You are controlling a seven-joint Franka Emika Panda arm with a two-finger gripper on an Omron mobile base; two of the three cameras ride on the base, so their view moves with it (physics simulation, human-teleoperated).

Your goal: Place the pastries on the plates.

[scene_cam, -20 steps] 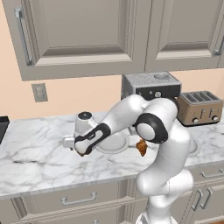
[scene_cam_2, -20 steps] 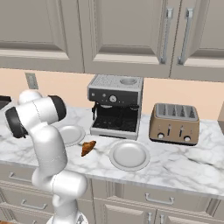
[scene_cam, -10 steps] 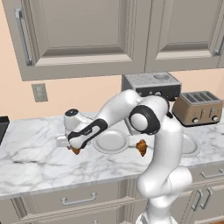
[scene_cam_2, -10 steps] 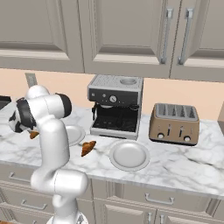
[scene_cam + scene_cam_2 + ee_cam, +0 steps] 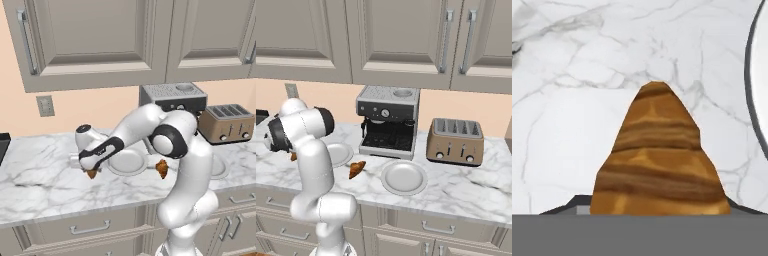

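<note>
Landmark: coffee machine [image 5: 388, 120], standing at the back of the marble desk [image 5: 40, 175].
Gripper [image 5: 91, 172]: low over the desk, well to the left of the coffee machine; its jaws are pinching a pastry.
Held pastry [image 5: 657, 160]: golden brown, tapered, its narrow end pointing away from the hand; the marble lies beneath it, and whether they touch cannot be told.
Second pastry [image 5: 357, 169]: lying on the desk in front of the coffee machine, toward its left, between the two plates.
Near plate [image 5: 127, 162]: left of the coffee machine and just beside the gripper; nothing on it.
Far plate [image 5: 404, 177]: on the desk directly in front of the coffee machine; nothing on it.
Toaster [image 5: 454, 141]: right of the coffee machine, against the wall.
Wall outlet [image 5: 45, 105]: on the wall, well left of the coffee machine.
</note>
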